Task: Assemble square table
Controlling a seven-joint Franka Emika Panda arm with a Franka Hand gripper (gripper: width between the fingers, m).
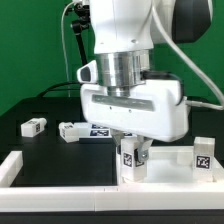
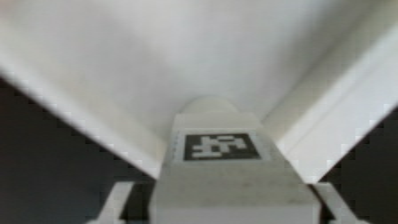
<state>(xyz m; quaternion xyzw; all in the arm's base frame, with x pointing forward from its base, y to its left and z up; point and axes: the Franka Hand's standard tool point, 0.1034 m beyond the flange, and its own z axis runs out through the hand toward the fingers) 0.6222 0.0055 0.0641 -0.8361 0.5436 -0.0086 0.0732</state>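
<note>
The white square tabletop [image 1: 165, 171] lies at the front of the exterior view, toward its right. My gripper [image 1: 131, 156] stands over its near left part, shut on a white tagged leg [image 1: 129, 158] held upright on the tabletop. In the wrist view the leg [image 2: 221, 160] fills the space between my fingers [image 2: 125, 200], its tag facing the camera, with the tabletop [image 2: 160, 60] behind it. Another tagged leg [image 1: 204, 158] stands upright at the tabletop's right end. Two loose legs lie on the black table: one [image 1: 34, 126] at the left, one [image 1: 72, 131] beside it.
The marker board [image 1: 100, 131] lies flat behind my gripper, half hidden by it. A low white border bar [image 1: 12, 166] runs along the front left and front edge. A green backdrop stands behind, with a black cable at upper left.
</note>
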